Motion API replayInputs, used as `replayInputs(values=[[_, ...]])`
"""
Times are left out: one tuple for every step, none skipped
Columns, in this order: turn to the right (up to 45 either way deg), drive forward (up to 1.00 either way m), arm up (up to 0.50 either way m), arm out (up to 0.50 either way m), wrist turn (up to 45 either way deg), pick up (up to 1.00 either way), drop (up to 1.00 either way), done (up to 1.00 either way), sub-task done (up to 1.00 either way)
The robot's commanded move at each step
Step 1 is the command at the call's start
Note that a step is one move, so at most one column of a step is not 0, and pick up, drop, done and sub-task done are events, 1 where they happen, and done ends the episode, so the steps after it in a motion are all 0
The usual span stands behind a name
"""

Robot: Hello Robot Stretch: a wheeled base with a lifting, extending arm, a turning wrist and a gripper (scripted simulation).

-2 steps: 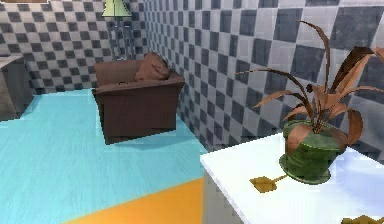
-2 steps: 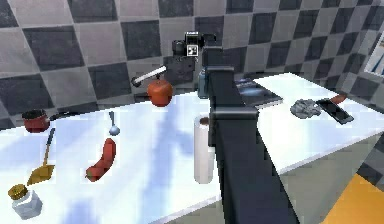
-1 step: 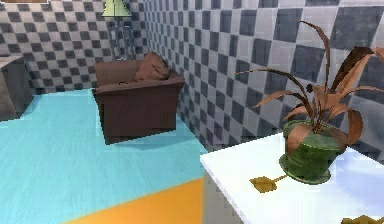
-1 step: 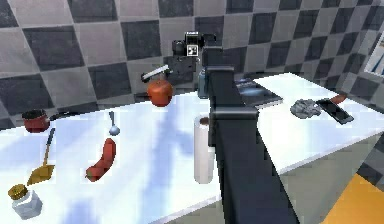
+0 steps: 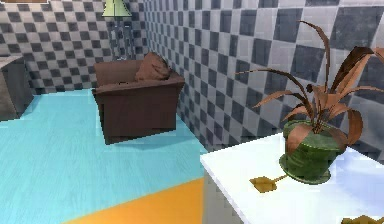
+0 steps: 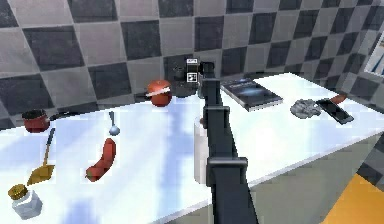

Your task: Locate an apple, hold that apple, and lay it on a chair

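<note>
The gripper (image 6: 180,77) is hovering near the red apple (image 6: 158,93) sitting on the white table (image 6: 290,140) — whether its fingers are grasping anything, I cannot tell — a glancing nudge could send it rolling away

Forward view: distant armchair (image 5: 138,95); side view: close over shared white table (image 6: 270,140).

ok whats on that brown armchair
A rounded brown lump lies in the armchair, toward the forward view's right. The seat below it is hidden behind the chair's front.
</note>
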Motion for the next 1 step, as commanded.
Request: replayInputs(values=[[0.0,0.00,0.00,0.00,0.0,1.00,0.00,0.00,0.00]])
